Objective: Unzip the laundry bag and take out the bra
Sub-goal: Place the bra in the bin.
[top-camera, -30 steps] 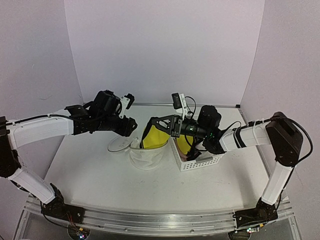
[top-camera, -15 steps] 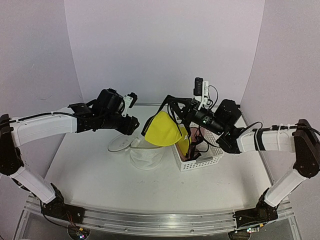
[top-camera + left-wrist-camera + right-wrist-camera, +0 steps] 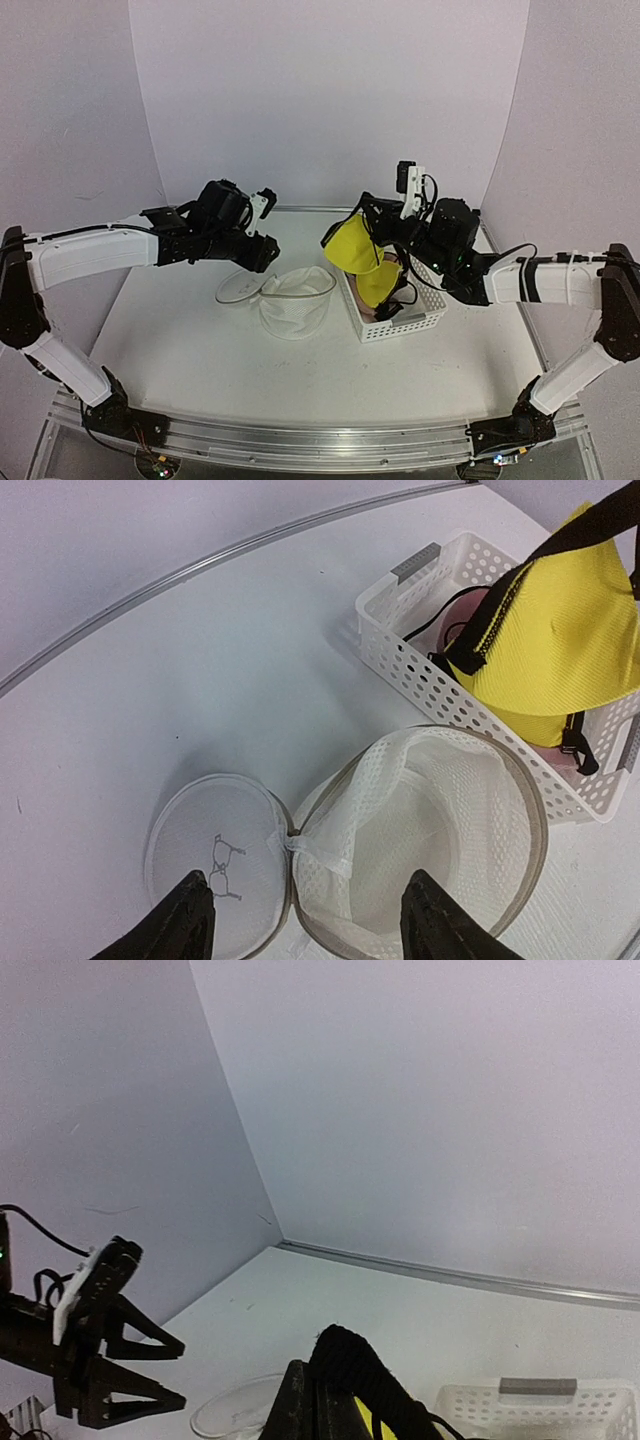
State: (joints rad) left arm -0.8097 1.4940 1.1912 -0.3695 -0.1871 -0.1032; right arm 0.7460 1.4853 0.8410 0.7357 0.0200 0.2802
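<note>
The laundry bag (image 3: 297,301) stands open on the table, its round lid (image 3: 240,289) flipped flat to the left. In the left wrist view the bag (image 3: 440,820) looks empty, and the lid (image 3: 215,850) bears a small black mark. My left gripper (image 3: 262,250) is open and empty above the hinge between lid and bag (image 3: 305,920). My right gripper (image 3: 362,210) is shut on a black strap (image 3: 352,1358) of the yellow bra (image 3: 355,246). The bra hangs in the air over the basket, clear of the bag, and it also shows in the left wrist view (image 3: 570,650).
A white lattice plastic basket (image 3: 425,318) stands right of the bag, touching or nearly touching it, with part of the bra and a pinkish piece (image 3: 455,615) hanging into it. The basket also shows in both wrist views (image 3: 420,670) (image 3: 540,1410). Walls close the back and sides.
My right gripper has lifted the bra up out of the bag and carried it right, over the basket. The left gripper has hardly moved.
</note>
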